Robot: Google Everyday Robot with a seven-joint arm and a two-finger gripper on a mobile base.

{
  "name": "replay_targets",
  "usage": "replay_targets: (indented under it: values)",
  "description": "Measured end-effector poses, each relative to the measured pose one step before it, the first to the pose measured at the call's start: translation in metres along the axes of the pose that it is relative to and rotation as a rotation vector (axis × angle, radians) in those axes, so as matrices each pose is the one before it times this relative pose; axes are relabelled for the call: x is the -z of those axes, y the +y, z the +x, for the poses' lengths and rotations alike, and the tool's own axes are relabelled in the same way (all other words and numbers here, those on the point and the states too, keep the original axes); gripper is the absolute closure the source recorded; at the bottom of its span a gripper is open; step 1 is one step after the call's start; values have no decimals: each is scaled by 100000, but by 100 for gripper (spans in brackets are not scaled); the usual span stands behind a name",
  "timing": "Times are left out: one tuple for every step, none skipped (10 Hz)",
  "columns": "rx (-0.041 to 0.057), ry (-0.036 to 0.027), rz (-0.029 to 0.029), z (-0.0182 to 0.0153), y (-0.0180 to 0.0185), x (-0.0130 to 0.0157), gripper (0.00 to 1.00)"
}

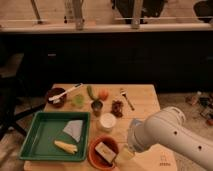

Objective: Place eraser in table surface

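Orange bowl [93, 148] holding eraser [105, 151], pincer [125, 154] just beside, grip unclear, green tray [31, 139] nearby

A green tray [47, 140] is holding cloth [73, 130] and corn [66, 147] near left, a white cup [106, 121] standing beside it; the tool [125, 153] is hovering right of the bowl [91, 149].

Tan eraser [106, 152], cream top, lies in orange bowl [93, 149] on pale wood worktop [142, 97]; tool [125, 154] just beside bowl.
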Motion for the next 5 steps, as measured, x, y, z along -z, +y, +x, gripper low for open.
replay_targets:
  values:
    - [101,-121,-57,-32,44,-33,20]
    - [255,-8,-107,-102,29,-33,20]
    - [-169,9,85,83,-20,33,20]
    - [61,-11,-34,-16,4,-11,20]
    - [-30,-113,-68,-14,-5,-41,20]
